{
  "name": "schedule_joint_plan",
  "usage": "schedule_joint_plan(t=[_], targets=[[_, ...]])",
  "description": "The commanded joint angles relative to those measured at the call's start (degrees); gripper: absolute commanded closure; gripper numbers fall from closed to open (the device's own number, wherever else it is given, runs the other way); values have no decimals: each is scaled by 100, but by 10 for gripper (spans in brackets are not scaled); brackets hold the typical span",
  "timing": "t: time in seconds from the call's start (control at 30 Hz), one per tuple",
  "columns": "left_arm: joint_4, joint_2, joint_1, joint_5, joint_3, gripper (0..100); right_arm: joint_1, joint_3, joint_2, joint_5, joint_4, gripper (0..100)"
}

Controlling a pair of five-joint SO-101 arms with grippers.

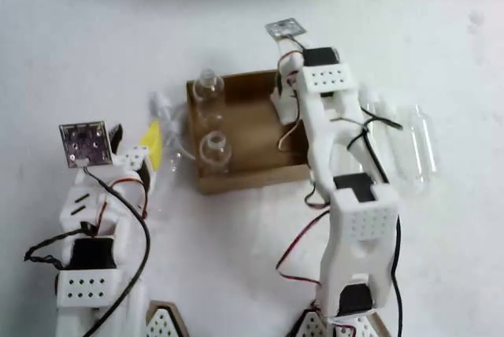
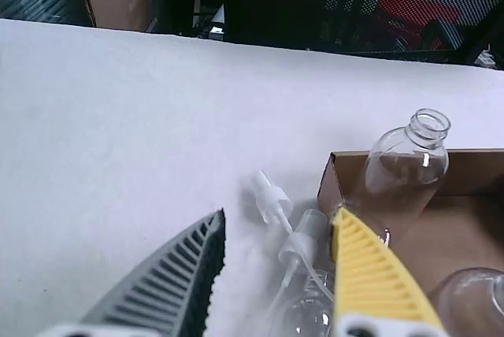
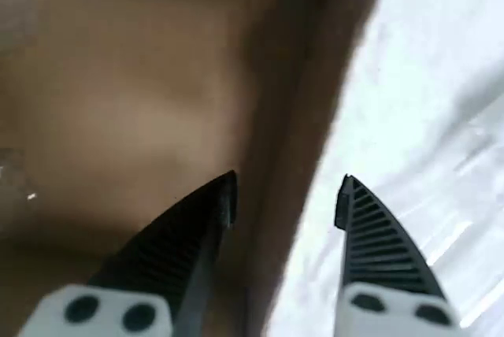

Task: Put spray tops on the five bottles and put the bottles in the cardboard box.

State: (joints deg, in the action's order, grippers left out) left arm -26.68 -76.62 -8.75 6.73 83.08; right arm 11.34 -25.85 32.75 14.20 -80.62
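The cardboard box (image 1: 252, 136) lies open at the table's middle. Two clear bottles without tops stand upright in it, one at the back (image 1: 206, 89) (image 2: 405, 165) and one at the front (image 1: 214, 152) (image 2: 472, 299). My left gripper (image 1: 161, 148) (image 2: 279, 215) is open just left of the box, grey and yellow fingers (image 2: 370, 274) apart. Ahead of it lie two white spray tops (image 2: 272, 198) (image 1: 161, 105) and a clear bottle on its side (image 2: 303, 317). My right gripper (image 1: 285, 109) (image 3: 287, 183) is open over the box's right wall (image 3: 299, 116), one finger inside and one outside.
Two more clear bottles (image 1: 421, 144) (image 1: 376, 109) lie on the white table right of the right arm. Cables hang off both arms. The table's far edge meets dark clutter (image 2: 354, 6). Bare table stretches to the far left (image 1: 79, 53).
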Motion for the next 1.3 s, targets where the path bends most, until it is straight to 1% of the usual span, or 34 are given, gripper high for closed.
schedule_joint_plan(t=[0.0, 0.2, 0.27, 0.37, 0.4, 0.47, 0.57, 0.67, 0.83, 0.9, 1.0, 1.1, 1.27], targets=[[211, -31, -40, -70, -44, 797, -215, -457, 136, -62, -57, 818], [211, -31, -40, -79, -44, 797, -189, -484, 321, -88, -48, 825], [211, -31, -40, -79, -44, 797, -233, -501, 365, -413, -4, 873], [211, -31, -40, -79, -44, 797, -400, -492, 374, -941, 110, 981], [211, -31, -40, -79, -44, 797, -453, -492, 374, -1055, 119, 988], [211, -31, -40, -79, -44, 797, -576, -492, 374, -1204, 136, 963], [211, -31, -40, -79, -44, 797, -760, -492, 374, -1380, 154, 985], [211, -31, -40, -79, -44, 797, -927, -466, 374, -1565, 154, 982], [211, -31, -40, -79, -44, 797, -1086, -448, 374, -1600, 31, 982], [211, -31, -40, -79, -44, 797, -1086, -448, 374, -1732, -75, 982], [211, -31, -40, -79, -44, 797, -1095, -448, 374, -2180, -303, 982], [211, -31, -40, -79, -53, 797, -1077, -440, 382, -2470, -462, 982], [211, -31, -40, -79, -53, 797, -901, -281, 374, -2840, -462, 982]])
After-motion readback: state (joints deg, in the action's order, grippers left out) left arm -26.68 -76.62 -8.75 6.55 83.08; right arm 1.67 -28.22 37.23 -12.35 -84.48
